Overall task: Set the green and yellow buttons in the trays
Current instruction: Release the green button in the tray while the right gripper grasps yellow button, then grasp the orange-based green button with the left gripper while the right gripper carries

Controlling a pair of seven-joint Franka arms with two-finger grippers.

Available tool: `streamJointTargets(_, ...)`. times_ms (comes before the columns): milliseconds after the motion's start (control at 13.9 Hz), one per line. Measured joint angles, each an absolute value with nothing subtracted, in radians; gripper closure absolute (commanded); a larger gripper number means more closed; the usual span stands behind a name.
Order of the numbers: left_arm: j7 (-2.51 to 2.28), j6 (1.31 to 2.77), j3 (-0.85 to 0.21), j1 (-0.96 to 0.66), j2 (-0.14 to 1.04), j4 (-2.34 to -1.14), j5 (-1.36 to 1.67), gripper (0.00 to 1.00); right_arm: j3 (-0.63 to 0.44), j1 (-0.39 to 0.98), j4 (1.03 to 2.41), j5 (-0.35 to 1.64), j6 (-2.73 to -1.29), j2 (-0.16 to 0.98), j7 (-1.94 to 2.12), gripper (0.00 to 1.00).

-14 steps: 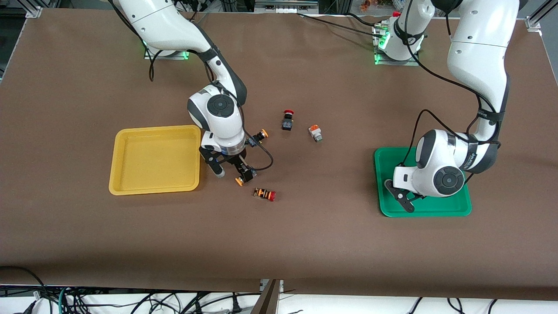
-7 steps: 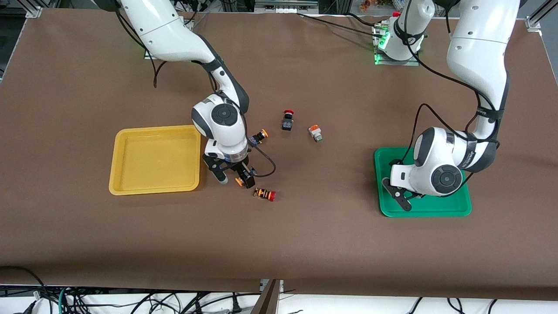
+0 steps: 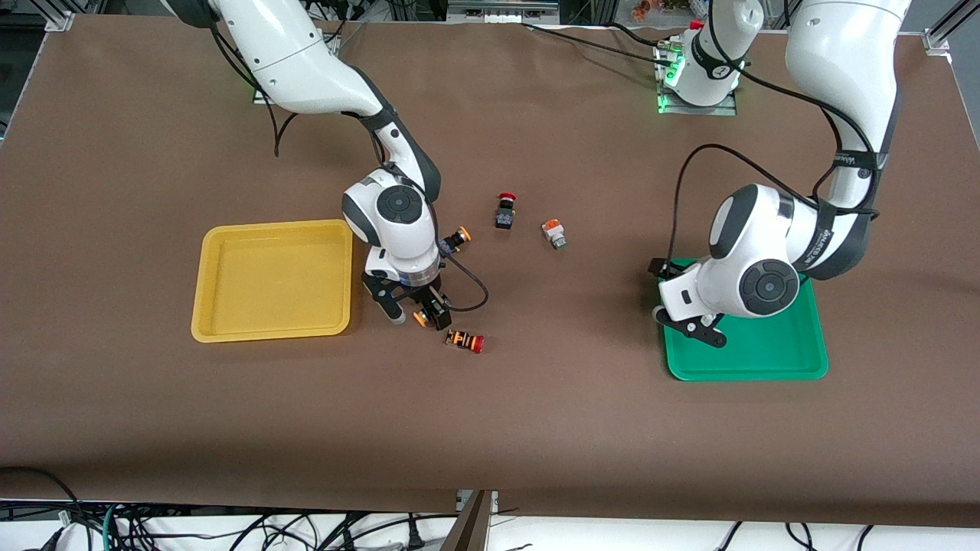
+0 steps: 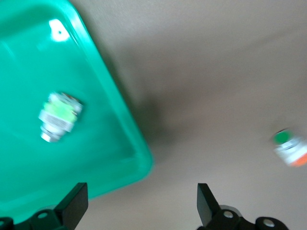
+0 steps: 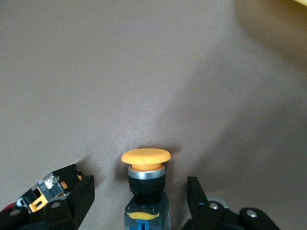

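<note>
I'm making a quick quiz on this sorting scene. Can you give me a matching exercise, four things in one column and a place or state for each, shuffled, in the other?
Things:
1. green-capped silver button
2. yellow-capped button
3. left gripper
4. yellow tray

Places or states:
A. holds no button
B. lies in the green tray
C. open, over that tray's edge
D. on the table between the right gripper's open fingers

Pairs: 1-B, 2-D, 3-C, 4-A
</note>
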State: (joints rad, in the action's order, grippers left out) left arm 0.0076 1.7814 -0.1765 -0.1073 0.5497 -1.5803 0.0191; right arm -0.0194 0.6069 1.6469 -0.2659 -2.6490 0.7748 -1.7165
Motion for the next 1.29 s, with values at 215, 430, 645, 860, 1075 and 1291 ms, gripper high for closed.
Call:
streamJointTargets(215,-0.305,1.767,-0.235,-0.104,0.539,-1.582,0.069,0.0,-0.019,0.609,1.647,-0.266,-2.675,0.793,-1.718,0.86)
streamJointTargets(430,-0.561,1.808,-0.325,-0.112,0.538,-1.62,0.069,0.0,-0.02,0.609,1.647,-0.266,-2.69,0.797,-1.718,1.0)
streamJointTargets(645,-0.707,2.013,-0.387,-0.112,0.538,-1.75,0.069,0.0,-0.029,0.604,1.642,-0.266,-2.697,0.795,-1.715,1.0)
streamJointTargets(860,-0.796,2.181,-0.43,-0.111,0.535,-1.867,0.07,0.0,-0.035,0.585,1.624,-0.266,-2.651,0.772,-1.646,1.0)
streamJointTargets(1075,-0.908,2.292,-0.481,-0.114,0.534,-1.926,0.07,0.0,-0.036,0.546,1.618,-0.254,-2.484,0.697,-1.444,1.0)
streamJointTargets(1291,-0.949,2.409,-0.499,-0.14,0.534,-2.01,0.07,0.0,-0.039,0.492,1.632,-0.1,-2.369,0.615,-1.138,1.0)
